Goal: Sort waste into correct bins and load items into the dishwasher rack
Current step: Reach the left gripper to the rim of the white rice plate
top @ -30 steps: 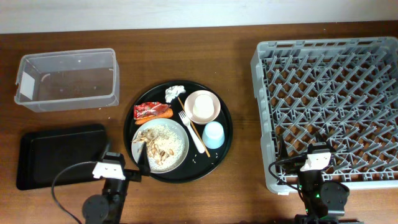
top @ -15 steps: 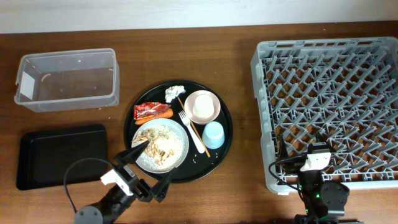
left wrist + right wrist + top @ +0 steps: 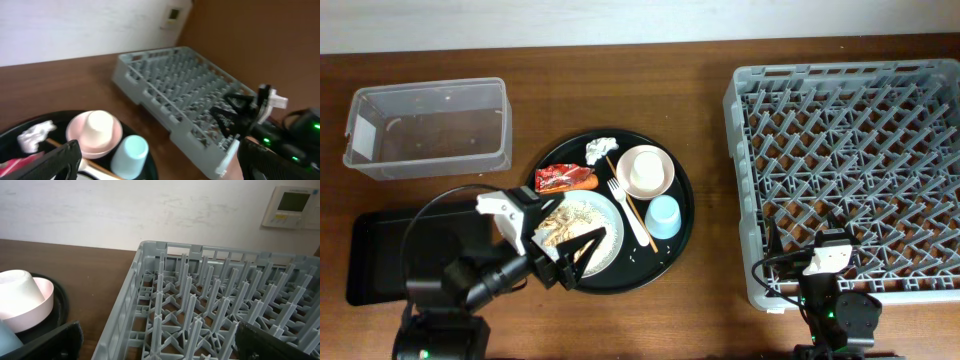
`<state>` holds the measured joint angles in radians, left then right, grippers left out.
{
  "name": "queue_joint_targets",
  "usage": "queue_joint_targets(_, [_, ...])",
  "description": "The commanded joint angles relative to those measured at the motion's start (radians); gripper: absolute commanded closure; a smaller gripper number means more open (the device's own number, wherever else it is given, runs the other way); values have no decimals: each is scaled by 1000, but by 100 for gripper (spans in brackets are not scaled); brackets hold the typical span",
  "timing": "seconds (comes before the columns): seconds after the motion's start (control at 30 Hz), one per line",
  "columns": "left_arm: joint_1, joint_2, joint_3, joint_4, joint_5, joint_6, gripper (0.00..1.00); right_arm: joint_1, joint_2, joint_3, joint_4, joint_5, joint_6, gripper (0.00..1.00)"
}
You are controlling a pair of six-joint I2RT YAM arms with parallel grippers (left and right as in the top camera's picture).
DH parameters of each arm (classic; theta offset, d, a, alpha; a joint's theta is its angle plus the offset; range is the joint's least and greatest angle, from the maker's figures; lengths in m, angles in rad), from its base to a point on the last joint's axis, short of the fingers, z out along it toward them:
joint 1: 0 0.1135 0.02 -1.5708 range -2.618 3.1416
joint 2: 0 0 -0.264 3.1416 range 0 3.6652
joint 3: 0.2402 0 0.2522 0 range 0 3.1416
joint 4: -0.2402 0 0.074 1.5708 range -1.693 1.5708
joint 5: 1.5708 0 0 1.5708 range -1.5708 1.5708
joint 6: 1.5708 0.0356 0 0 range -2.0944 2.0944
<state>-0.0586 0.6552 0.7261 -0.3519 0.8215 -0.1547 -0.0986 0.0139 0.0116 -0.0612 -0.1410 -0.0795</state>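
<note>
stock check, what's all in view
plastic tub: 1, clear, far left
shallow bin: 1, black, left
round tray: 1, black, centre
plate: 1, white, tray
rice, bones: heap, white-brown, plate
carrot: 1, orange, tray
wrapper: 1, red, tray
tissue: 1, white, tray
bowl: 1, pink, tray
small cup: 1, cream, in bowl
cup: 1, blue, tray
fork: 1, white, tray
chopsticks: unclear, wooden, tray
dishwasher rack: 1, grey, right
left gripper: 1, black, over plate
right gripper: 1, black, by rack

No lettering is legible, not even on the wall panel [image 3: 291,206].
</note>
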Motion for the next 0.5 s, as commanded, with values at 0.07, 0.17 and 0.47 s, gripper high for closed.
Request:
queue_joint_targets(0.07, [-24,98,66,-90,-28,-17,1,-6,-8,-6,-3,-6,2,1])
queue_joint_targets(0.17, [-124,203,208,-319,-305,-14,1,-6,-8,-6,-3,-6,2,1])
queue_joint_targets(0.47, [-510,492,420,-509,-740,-5,1,-6,-8,-6,-3,-6,2,1])
